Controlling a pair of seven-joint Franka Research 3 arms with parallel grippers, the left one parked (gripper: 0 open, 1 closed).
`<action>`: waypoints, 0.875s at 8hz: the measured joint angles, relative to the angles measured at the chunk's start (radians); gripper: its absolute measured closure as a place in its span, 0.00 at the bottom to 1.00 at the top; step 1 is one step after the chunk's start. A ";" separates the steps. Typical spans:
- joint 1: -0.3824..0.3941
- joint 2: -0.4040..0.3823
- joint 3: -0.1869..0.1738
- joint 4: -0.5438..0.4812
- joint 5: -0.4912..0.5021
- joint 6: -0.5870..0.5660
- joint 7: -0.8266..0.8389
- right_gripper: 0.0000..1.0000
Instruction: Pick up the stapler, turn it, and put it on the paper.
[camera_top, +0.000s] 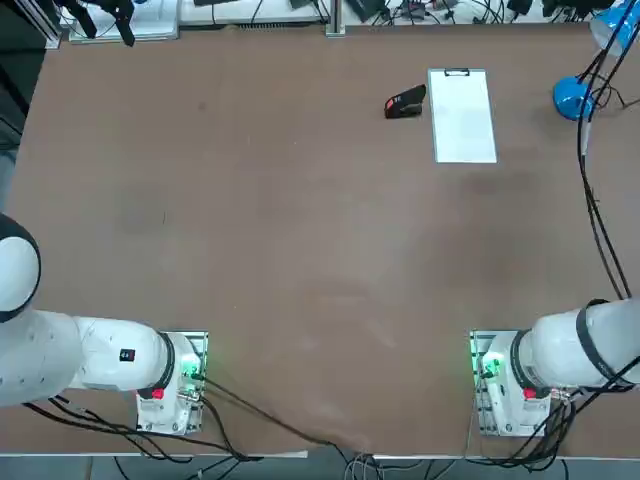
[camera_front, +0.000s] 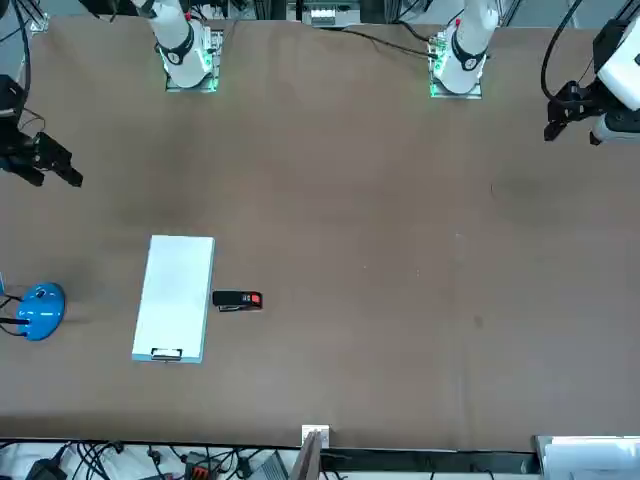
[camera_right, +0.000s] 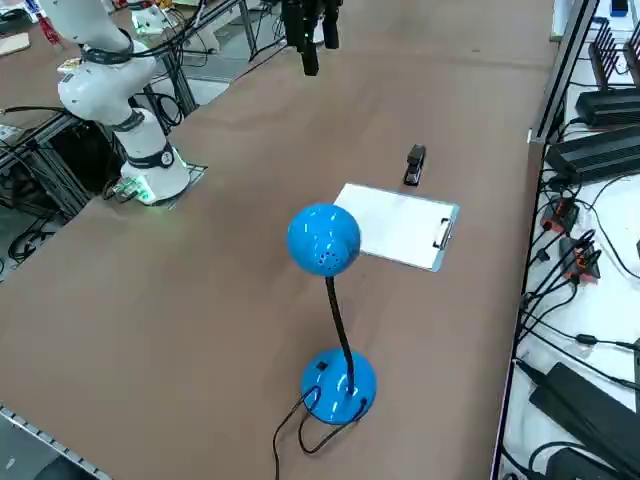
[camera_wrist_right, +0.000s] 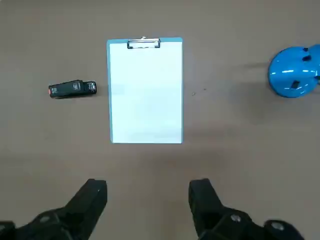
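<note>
Right gripper (camera_wrist_right: 147, 192) held high above the table (camera_top: 300, 250), fingers (camera_wrist_right: 92, 197) spread wide apart, nothing between them. Hanging on the robot's side of the paper (camera_wrist_right: 145, 90), well apart from it, pointed down at the bare brown surface. Seen in the front view (camera_front: 35, 160) near the table's left edge, and in the right side view (camera_right: 310, 30) as a dark shape up over the far part of the table.

Paper lying flat, a white sheet with a small dark metal clip (camera_wrist_right: 144, 43) at the short end farthest from the robot. Taken as the landmark for everything else.

Stapler (camera_top: 405, 102) lying just beside the paper's long edge, on the side toward the parked arm, about halfway along the edge, not touching the sheet. Black, with the red patch (camera_front: 254, 299) at the end turned away from the paper. Set roughly crosswise to the sheet's length.

Blue desk lamp (camera_right: 330, 300) standing on the opposite side of the paper from the stapler, well apart from the sheet, round base (camera_top: 573, 97) on the table, black cable trailing from it.
</note>
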 joint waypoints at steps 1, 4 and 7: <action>0.028 0.014 0.000 0.000 0.001 0.010 0.105 0.00; 0.154 0.139 0.005 0.027 0.001 0.115 0.526 0.00; 0.256 0.358 0.005 0.144 0.000 0.254 1.017 0.00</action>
